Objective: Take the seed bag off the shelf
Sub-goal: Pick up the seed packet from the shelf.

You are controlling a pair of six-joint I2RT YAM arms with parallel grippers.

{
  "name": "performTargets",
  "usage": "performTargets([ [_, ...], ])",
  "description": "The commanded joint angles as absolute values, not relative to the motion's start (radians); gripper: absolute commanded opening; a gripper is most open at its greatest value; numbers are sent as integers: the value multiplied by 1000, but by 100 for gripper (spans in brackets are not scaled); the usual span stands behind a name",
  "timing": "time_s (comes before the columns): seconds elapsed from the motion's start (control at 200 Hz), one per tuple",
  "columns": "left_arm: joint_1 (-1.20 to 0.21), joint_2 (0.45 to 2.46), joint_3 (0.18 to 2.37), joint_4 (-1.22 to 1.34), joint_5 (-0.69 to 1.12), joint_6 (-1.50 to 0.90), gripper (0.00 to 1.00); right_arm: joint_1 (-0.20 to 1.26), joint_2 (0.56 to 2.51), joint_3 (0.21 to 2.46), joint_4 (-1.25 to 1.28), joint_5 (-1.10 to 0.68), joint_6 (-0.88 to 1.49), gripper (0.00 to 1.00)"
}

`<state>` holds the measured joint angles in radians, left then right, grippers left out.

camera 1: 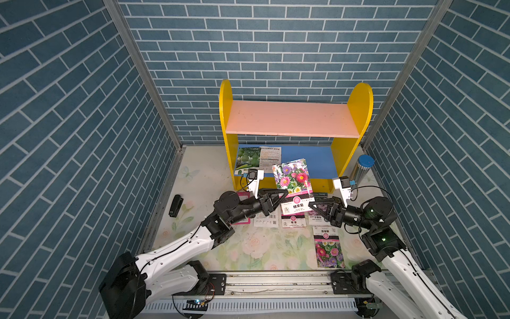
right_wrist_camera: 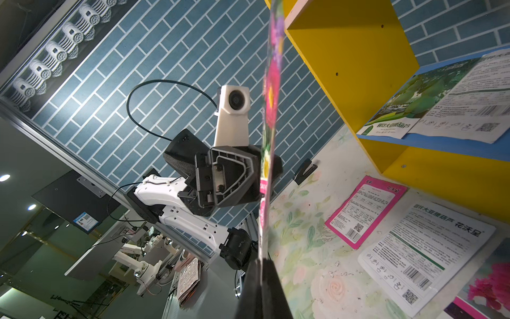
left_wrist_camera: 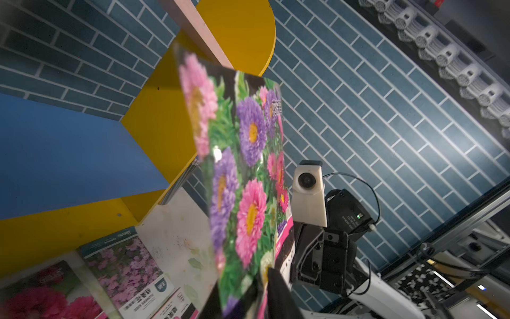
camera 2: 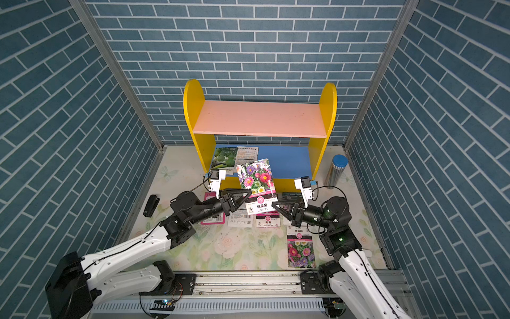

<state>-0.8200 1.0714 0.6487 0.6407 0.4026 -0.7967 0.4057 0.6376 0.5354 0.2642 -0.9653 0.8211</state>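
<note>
You're seeing left arm (camera 1: 176,248) and right arm (camera 1: 400,265) wearing white shells, black joints, small screw holes. Black triangular fingers (right_wrist_camera: 229,176) on left gripper (camera 1: 285,191), right gripper (camera 1: 309,205). White wrist cams (camera 1: 256,181) trailing black cables (right_wrist_camera: 171,81); green LEDs (camera 1: 372,211) glowing on right.

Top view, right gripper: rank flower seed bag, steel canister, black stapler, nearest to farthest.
From the right gripper in a top view:
1. flower seed bag: gripped at its lower corner, centre, in front of the shelf.
2. steel canister: standing right of the shelf.
3. black stapler: far left side.
</note>
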Motion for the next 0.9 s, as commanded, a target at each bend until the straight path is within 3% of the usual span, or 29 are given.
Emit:
performTargets([
  [0.0,-815,1053,673,615,388,-778,12,410,642,536,259,-972,798,0],
  [0.07,-815,1056,675,612,393,-779,0,409,645,541,249,-973,791,0],
  [0.145,-813,1057,676,605,396,-779,0,410,645,558,197,-964,763,1],
  [0.225,-815,1054,678,579,399,-775,0,410,640,611,27,-894,661,31],
  [0.3,-815,1054,687,515,401,-767,0,410,640,679,-163,-794,546,52],
  [0.53,-821,1044,629,442,427,-818,0,410,681,893,-594,-536,354,99],
  [0.895,-975,1077,528,436,296,-956,0,410,715,1062,-921,-477,268,100],
])
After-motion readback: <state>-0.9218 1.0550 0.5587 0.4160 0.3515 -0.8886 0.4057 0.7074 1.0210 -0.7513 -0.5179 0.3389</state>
